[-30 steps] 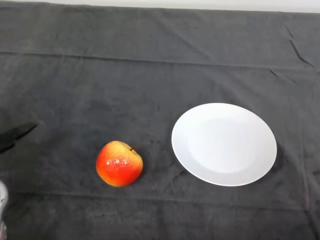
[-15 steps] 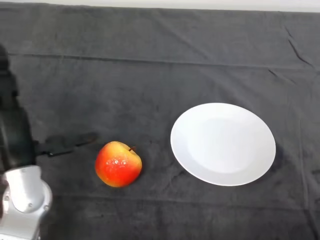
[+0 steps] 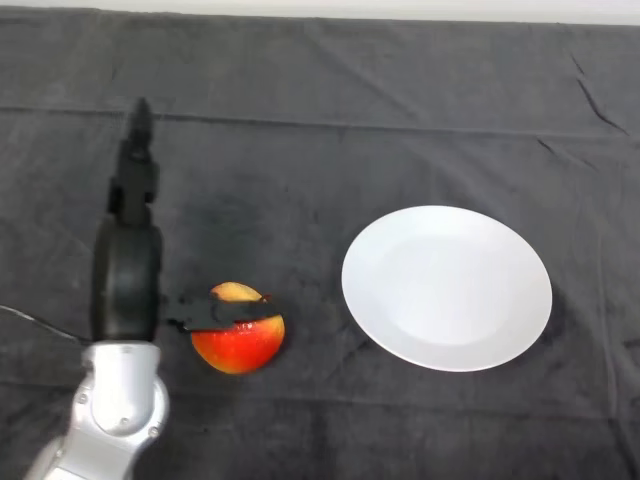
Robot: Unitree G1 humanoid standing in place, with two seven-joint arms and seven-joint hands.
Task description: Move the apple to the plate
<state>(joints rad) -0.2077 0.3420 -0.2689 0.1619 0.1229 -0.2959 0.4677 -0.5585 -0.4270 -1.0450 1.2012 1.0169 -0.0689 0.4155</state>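
A red and yellow apple [image 3: 240,345] sits on the dark cloth, left of centre and toward the near edge. The white plate [image 3: 446,288] lies to its right with nothing on it, a short gap between them. My left hand [image 3: 126,275] stands just left of the apple, above the silver-grey forearm [image 3: 115,405]. Its fingers [image 3: 135,165] stretch straight toward the far side of the table. The thumb [image 3: 225,312] reaches right across the top of the apple and hides part of it. The hand is open.
The dark cloth [image 3: 320,120] covers the whole table, with creases along the far side and at the right.
The arm has come in from the lower left and moved right to the apple. The thumb now lies over the apple's top. Apple and plate have not moved.
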